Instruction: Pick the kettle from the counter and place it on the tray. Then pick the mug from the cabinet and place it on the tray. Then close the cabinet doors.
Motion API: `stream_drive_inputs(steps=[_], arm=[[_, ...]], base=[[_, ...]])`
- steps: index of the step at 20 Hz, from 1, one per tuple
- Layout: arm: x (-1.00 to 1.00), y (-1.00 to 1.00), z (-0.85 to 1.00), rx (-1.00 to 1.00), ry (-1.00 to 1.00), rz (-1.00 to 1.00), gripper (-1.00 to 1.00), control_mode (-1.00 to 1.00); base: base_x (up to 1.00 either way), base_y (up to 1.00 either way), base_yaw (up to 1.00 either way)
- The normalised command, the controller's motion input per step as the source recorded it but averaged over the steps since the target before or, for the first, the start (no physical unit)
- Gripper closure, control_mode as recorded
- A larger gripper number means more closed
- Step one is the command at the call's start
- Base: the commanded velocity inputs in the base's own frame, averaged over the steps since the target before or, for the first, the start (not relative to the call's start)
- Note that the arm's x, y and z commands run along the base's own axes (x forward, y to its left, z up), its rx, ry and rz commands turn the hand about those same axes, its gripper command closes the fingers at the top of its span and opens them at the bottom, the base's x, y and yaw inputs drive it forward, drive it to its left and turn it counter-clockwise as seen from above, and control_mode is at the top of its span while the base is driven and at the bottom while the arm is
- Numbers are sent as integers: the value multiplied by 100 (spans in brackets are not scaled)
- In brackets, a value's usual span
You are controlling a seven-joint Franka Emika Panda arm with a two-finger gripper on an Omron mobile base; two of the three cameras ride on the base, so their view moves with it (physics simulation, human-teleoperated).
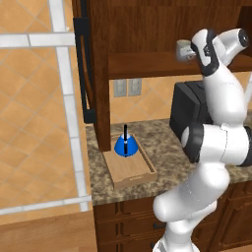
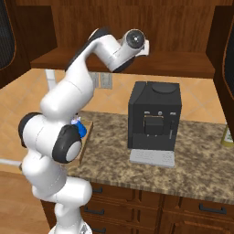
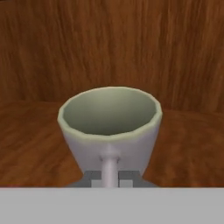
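The pale mug [image 3: 109, 118] stands upright on the cabinet [image 1: 147, 64] shelf, its side handle facing my hand. My gripper [image 3: 110, 177] has its two finger tips pressed against that handle from both sides. From the left base view the mug [image 1: 183, 49] shows just left of the raised hand. The blue kettle [image 1: 125, 145] stands upright in the light-wood tray [image 1: 133, 172] on the granite counter [image 1: 162, 142], under the shelf. In the right base view the kettle [image 2: 81, 128] peeks out behind my arm. The left cabinet door [image 1: 83, 64] stands open.
A large black coffee machine [image 2: 153, 116] sits on the counter right of the tray. The right cabinet door [image 2: 226, 41] is swung open too. A pale bottle [image 2: 227, 135] stands at the counter's far right. Drawer fronts [image 2: 151, 208] run below the counter edge.
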Motion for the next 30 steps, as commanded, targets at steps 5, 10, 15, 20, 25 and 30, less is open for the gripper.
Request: stream_drive_inputs(steps=[5, 10, 15, 20, 25, 30], arm=[[-74, 19, 4, 0, -1, 8, 100, -100], [-100, 26, 7, -2, 0, 15, 100, -100], [-100, 50, 3, -3, 0, 24, 100, -100], [-100, 84, -9, -1, 0, 27, 100, -100], [-78, 83, -58, 0, 9, 29, 100, -100], [-21, 67, -77, 0, 14, 19, 100, -100]], base=[[0, 0, 0], [0, 0, 0], [0, 0, 0], [0, 0, 0], [0, 0, 0], [0, 0, 0]])
